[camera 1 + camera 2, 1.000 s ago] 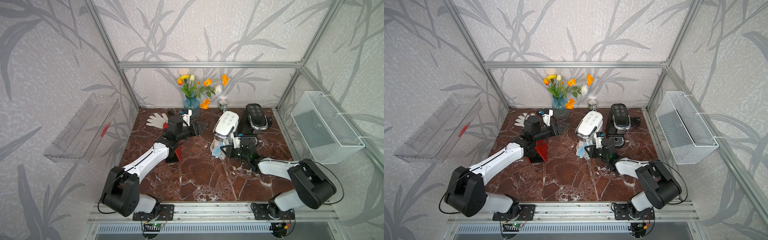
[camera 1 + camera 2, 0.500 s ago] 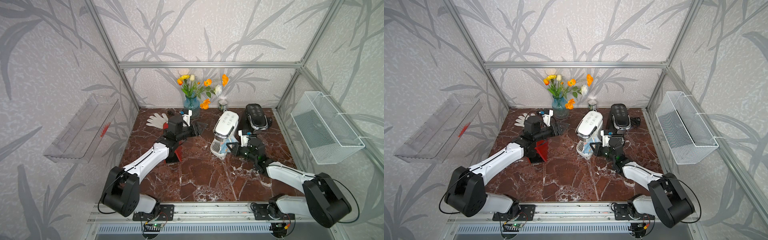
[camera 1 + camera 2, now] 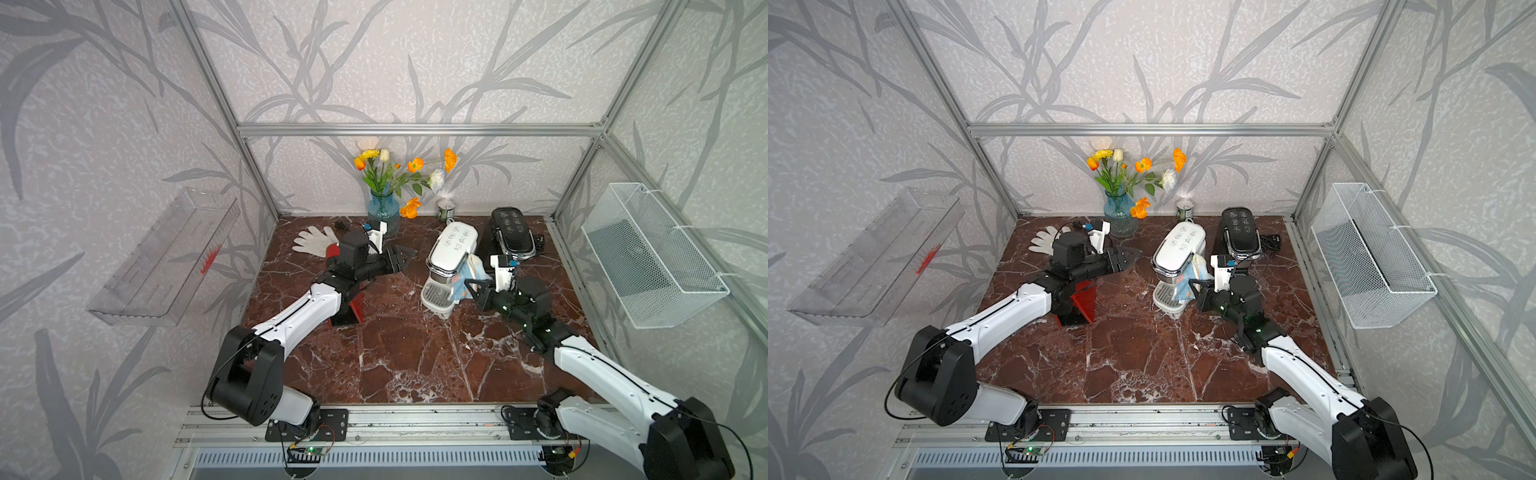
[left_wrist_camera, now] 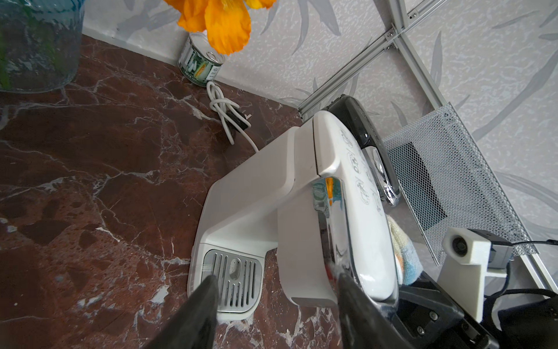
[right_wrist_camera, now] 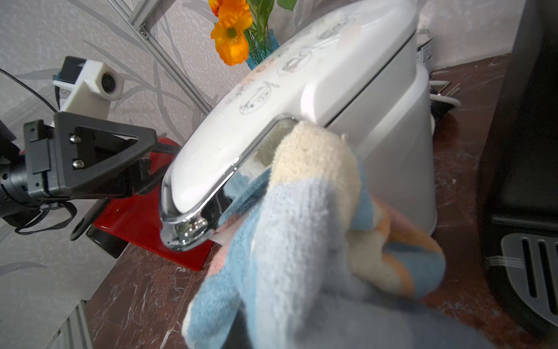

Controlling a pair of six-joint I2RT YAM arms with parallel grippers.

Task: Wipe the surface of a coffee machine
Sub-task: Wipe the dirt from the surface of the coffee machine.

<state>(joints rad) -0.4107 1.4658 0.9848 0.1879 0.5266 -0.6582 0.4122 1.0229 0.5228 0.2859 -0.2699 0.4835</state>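
Now | right pincer [image 3: 473, 286] clamps cloth [image 5: 302, 241], fingertips buried, against coffee machine [image 4: 256, 187] | left pincer [image 4: 276, 287] parted, empty

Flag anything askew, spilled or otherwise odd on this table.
The white coffee machine stands turned at an angle, unlike the black machine beside it. A loose white glove lies at the back left. No spill visible.

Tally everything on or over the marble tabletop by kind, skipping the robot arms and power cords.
Coffee machines: 2, white machine and black machine
Flower vase: 1
Can: 1
Glove: 1
Cloth: 1
Red object: 1
Total: 7
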